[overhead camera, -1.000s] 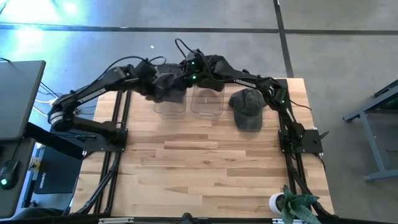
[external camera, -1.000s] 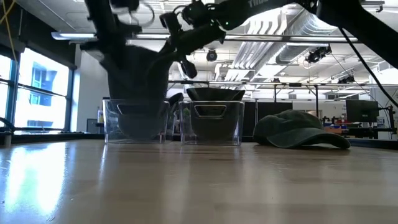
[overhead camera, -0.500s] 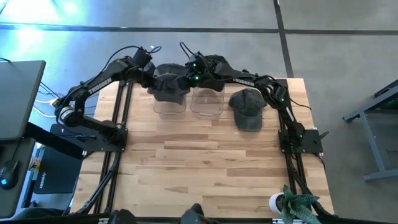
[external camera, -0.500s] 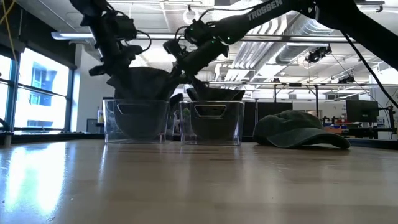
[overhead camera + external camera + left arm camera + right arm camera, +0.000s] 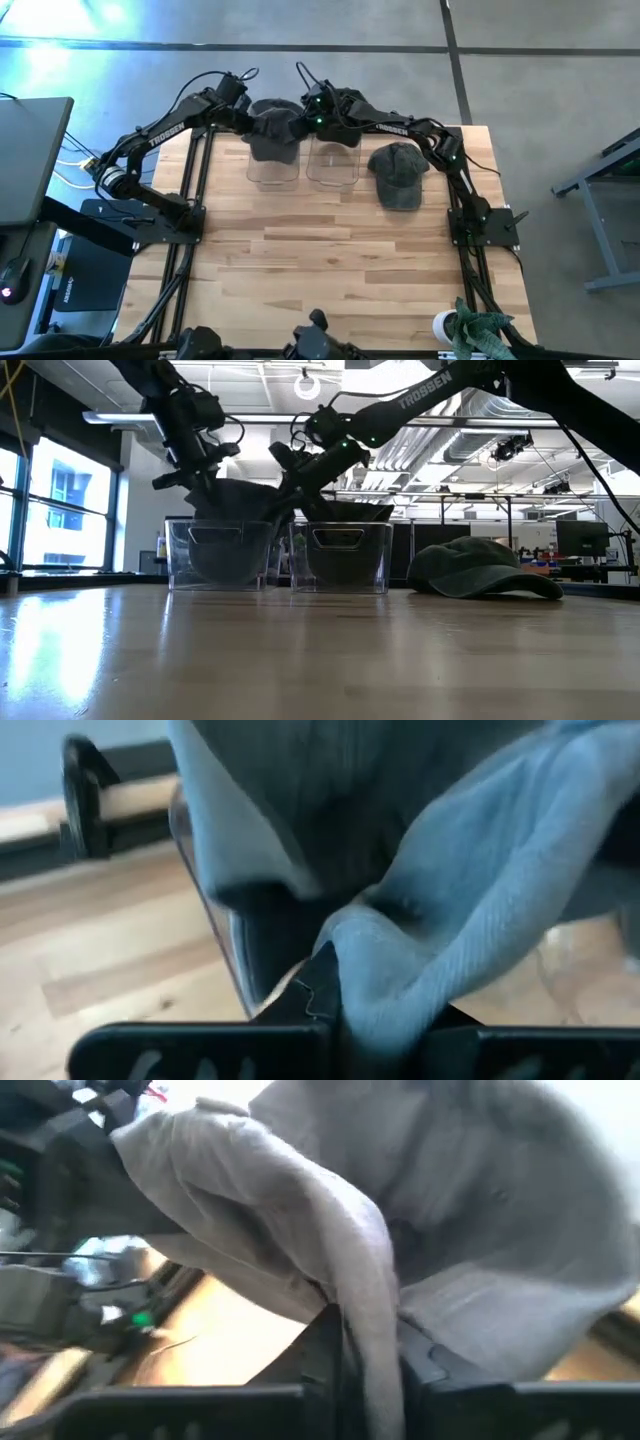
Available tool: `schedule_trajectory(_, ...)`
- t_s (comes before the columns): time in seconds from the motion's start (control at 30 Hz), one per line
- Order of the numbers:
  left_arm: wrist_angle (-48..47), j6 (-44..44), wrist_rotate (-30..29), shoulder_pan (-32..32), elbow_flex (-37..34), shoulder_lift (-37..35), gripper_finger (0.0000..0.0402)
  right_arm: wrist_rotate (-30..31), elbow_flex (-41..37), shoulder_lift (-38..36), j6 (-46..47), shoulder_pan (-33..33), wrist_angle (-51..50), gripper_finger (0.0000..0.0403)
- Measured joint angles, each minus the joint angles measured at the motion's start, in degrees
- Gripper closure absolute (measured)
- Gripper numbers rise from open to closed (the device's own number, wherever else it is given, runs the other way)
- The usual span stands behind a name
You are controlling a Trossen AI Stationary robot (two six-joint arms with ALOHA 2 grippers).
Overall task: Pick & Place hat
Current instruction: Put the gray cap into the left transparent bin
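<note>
Take the left bin point(image 5: 272, 163) as your landmark and work outward from the front of the table. Nearest you is bare wood point(image 5: 330, 260); only the potted plant at the right corner needs care. At the far edge, the left bin carries the hat point(image 5: 273, 128) you are placing: its crown sags into the bin while its edges ride on and above the rim, so it is lowered but not settled. Just right of that bin stands the second bin point(image 5: 333, 165), which seems to hold dark fabric too, and further right a green cap point(image 5: 398, 173) lies flat on the table, touching nothing. The left gripper point(image 5: 243, 117) sits at the hat's left edge, its fingers point(image 5: 318, 988) pinched shut on a fold of the cloth. The right gripper point(image 5: 304, 124) reaches across above the second bin to the hat's right edge, and its fingers point(image 5: 330, 1342) also clamp a fold of fabric. To finish well, ease both edges down evenly until the cloth is inside the bin's walls, then let go on both sides together so neither arm drags the hat sideways. Lift straight up, and watch that no cloth stays snagged in either pinch. Bring the right arm back without brushing the second bin's rim.
</note>
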Motion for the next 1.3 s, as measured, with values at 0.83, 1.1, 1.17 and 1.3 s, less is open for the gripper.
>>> schedule_trajectory(0.83, 5.12, -7.06, -10.31, -0.02, 0.06, 1.57, 0.0359, 0.55, 0.02, -7.05, -7.94, 0.54, -6.80, 0.0237)
schedule_trajectory(1.1, 5.22, -6.36, -10.43, 0.04, 0.74, 1.57, 0.0359, 1.05, 0.02, -9.90, -10.71, 0.87, -10.89, 0.0237)
schedule_trajectory(1.17, 5.48, -5.11, -9.11, 0.59, 1.71, 1.56, 0.0356, 0.44, 0.04, -10.45, -11.16, 0.94, -11.67, 0.0237)
schedule_trajectory(1.3, 4.75, -3.97, -7.76, 2.05, 3.36, 1.49, 0.0324, -0.05, 0.04, -11.28, -12.06, 1.27, -14.50, 0.0237)
